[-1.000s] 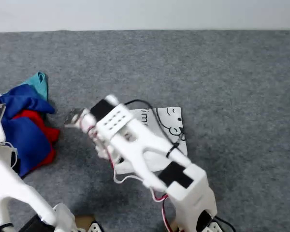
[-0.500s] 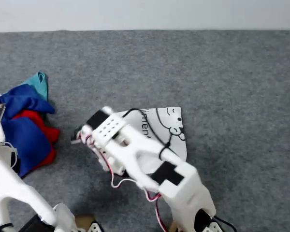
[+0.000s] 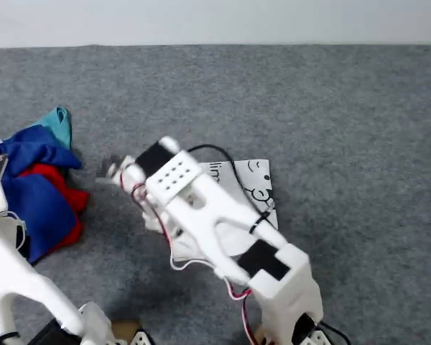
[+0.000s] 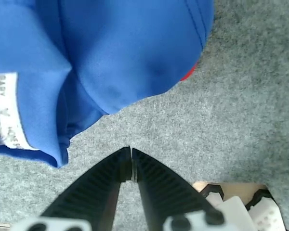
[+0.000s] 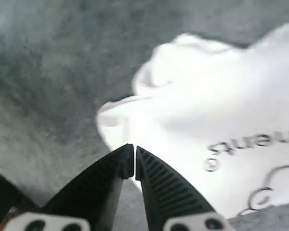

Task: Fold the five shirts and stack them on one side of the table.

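Closed and empty, the right end effector (image 5: pixel 134 162) hangs over the edge of the white shirt (image 5: pixel 216 110), likely to fold it; the left end effector (image 4: pixel 131 166), closed too, rests by the blue shirt (image 4: pixel 120 48).

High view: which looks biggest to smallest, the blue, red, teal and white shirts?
1. Blue cloth
2. Red cloth
3. Teal cloth
White shirt: the right arm covers much of it, so it stays unranked.
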Robot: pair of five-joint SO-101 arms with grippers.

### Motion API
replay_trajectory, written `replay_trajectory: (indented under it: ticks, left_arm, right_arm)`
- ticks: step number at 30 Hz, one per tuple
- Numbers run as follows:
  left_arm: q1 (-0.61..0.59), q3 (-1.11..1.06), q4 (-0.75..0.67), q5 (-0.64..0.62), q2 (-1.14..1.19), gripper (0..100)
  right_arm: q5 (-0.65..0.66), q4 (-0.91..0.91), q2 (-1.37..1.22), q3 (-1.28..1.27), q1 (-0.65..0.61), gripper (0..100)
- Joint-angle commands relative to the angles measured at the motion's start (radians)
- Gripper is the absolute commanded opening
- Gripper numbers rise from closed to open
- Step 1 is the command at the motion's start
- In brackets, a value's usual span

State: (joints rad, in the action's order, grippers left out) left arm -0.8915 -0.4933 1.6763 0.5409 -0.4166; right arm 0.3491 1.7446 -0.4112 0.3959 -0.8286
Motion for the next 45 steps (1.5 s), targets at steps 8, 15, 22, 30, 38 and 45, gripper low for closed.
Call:
replay_trajectory:
  ticks: [8, 15, 22, 30, 38, 45]
  left_arm:
    - [0.000, 0.010, -0.017, -0.008, -0.032, 1]
    - [0.000, 0.008, -0.017, -0.008, -0.032, 1]
    - [-0.002, 0.005, -0.015, -0.008, -0.032, 1]
    - [0.000, 0.005, -0.015, -0.008, -0.034, 1]
    - [0.006, 0.010, 0.018, -0.098, -0.034, 1]
    - [0.006, 0.012, 0.054, -0.103, -0.034, 1]
  right_arm:
    - [0.011, -0.403, -0.120, 0.071, 0.147, 1.0]
    - [0.012, -0.519, -0.234, 0.081, 0.163, 1.0]
    - [0.008, -0.312, -0.148, 0.233, 0.202, 1.0]
    - [-0.037, 0.007, -0.059, 0.328, 0.236, 1.0]
    - [-0.264, 0.053, 0.071, 0.265, 0.351, 1.0]
    - [-0.500, 0.050, 0.085, 0.158, 0.464, 13.1]
